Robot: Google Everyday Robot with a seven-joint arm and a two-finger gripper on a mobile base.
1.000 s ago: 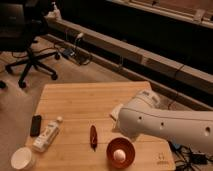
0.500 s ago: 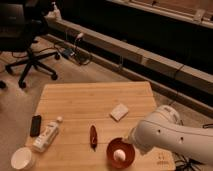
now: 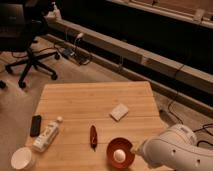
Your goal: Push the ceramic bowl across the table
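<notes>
The red-orange ceramic bowl (image 3: 120, 152) sits near the front edge of the light wooden table (image 3: 95, 102), with something pale and round inside it. My white arm (image 3: 175, 151) comes in from the bottom right. Its gripper (image 3: 136, 151) end lies right beside the bowl's right rim; I cannot tell whether it touches the rim. Most of the gripper is hidden under the bulky arm shell.
A thin dark red object (image 3: 93, 137) lies just left of the bowl. Further left lie a white bottle (image 3: 47, 134), a black remote (image 3: 35, 125) and a white cup (image 3: 22, 158). A small white pad (image 3: 119, 111) lies mid-table. An office chair (image 3: 25, 45) and floor cables (image 3: 75, 52) are behind.
My arm has dropped lower and toward the bottom right, uncovering the white pad. Its end now sits at the bowl's right rim. The bowl has not visibly moved.
</notes>
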